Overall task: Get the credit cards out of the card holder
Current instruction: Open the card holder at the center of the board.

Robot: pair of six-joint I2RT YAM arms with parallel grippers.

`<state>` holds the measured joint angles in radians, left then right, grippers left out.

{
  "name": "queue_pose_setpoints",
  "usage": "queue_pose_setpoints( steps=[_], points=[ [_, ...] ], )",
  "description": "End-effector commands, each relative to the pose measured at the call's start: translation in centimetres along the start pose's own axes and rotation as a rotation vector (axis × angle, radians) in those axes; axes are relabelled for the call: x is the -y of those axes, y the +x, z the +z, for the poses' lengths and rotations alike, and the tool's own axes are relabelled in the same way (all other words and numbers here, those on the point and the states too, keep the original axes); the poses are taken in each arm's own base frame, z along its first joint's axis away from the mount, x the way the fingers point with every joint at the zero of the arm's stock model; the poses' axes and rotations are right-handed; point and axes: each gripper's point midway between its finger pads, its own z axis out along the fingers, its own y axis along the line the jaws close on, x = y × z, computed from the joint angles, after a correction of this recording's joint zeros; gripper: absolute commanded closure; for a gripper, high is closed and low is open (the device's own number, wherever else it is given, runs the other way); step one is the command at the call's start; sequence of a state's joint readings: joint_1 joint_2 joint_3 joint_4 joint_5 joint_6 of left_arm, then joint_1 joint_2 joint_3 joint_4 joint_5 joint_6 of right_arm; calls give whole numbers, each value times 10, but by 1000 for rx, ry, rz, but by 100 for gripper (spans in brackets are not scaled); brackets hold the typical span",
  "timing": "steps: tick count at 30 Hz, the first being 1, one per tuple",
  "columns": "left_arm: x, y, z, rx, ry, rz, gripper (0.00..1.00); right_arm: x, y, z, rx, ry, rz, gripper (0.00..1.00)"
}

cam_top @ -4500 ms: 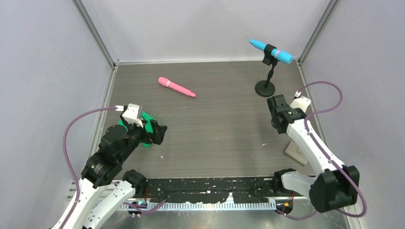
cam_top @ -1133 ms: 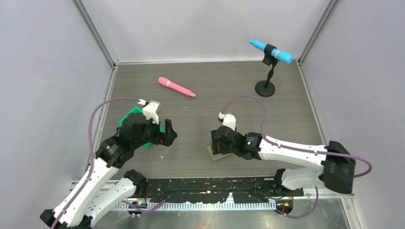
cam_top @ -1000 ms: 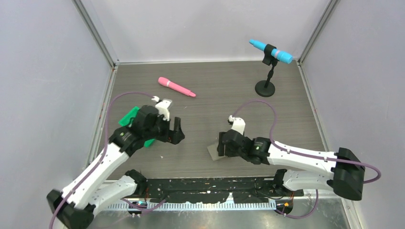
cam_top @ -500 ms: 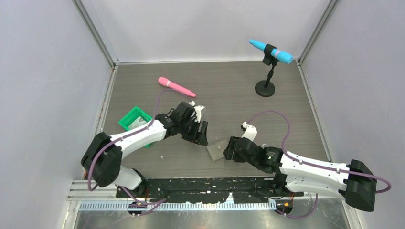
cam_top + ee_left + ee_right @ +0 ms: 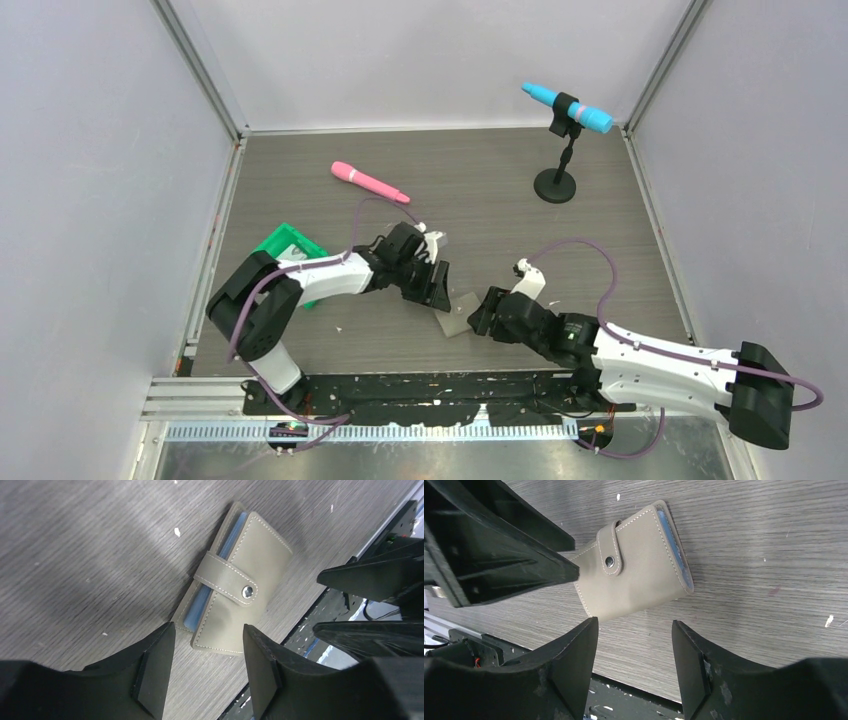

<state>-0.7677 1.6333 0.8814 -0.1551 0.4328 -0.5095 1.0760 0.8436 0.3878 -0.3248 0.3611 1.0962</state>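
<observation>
Grey card holder (image 5: 260,550) snapped shut, blue pkts (image 5: 200,604).

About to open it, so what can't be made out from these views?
- Credit cards: none visible in either wrist view; the closed card holder hides them, and only blue pocket edges show.
- Green tray contents: top view, too small, partly behind the left arm.

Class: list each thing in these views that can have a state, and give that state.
card holder: closed, strap snapped, flat on the table
left gripper: open, empty, near the card holder
right gripper: open, empty, near the card holder
pink microphone: lying on the table
blue microphone: clipped in its stand, tilted
green tray: upright on the table
</observation>
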Motion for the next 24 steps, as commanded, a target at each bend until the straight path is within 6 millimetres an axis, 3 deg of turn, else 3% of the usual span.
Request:
queue_pose_setpoints(
  steps=[1, 4, 11, 16, 24],
  points=[
    [10, 6, 13, -1, 73, -12, 47, -4, -7, 1, 37, -18, 65, 36],
    [11, 14, 18, -15, 90, -35, 53, 0, -5, 2, 35, -12, 82, 36],
    [12, 35, 21, -37, 104, -75, 79, 12, -3, 11, 31, -3, 133, 36],
    [17, 49, 22, -29, 128, -126, 81, 16, 5, 19, 1, -38, 197, 37],
    [30, 54, 21, 5, 153, -159, 78, 20, 16, 27, -15, -73, 270, 37]
  ],
)
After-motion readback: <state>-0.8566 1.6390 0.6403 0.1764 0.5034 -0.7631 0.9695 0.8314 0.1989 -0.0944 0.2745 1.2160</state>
